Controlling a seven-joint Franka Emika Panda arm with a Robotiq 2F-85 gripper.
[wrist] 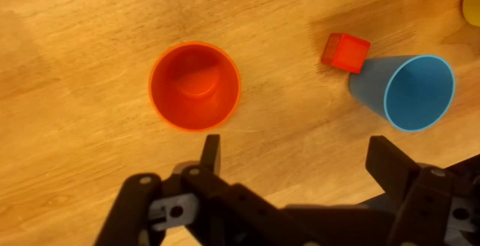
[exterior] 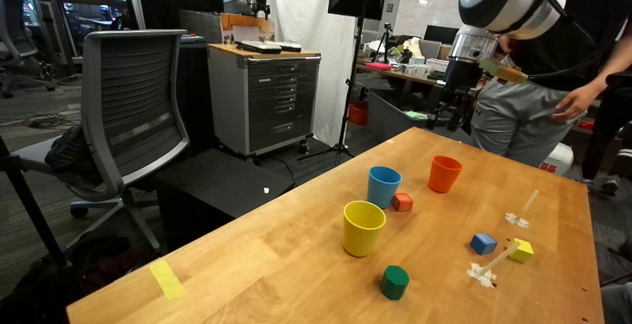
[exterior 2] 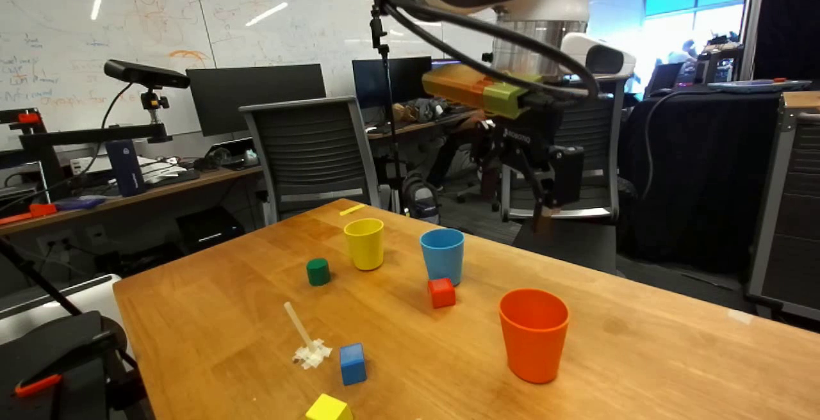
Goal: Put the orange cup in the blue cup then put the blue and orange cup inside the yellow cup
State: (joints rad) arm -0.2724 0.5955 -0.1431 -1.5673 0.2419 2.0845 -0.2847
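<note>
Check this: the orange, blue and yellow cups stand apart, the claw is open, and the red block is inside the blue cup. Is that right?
No: the red block is outside the blue cup, beside its base, as the wrist view shows. The rest holds: that cup, the orange cup and the yellow cup stand apart, and the claw is open.

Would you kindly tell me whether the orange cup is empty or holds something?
Empty: the wrist view looks straight down into the orange cup, and only its own bare orange inside shows.
</note>
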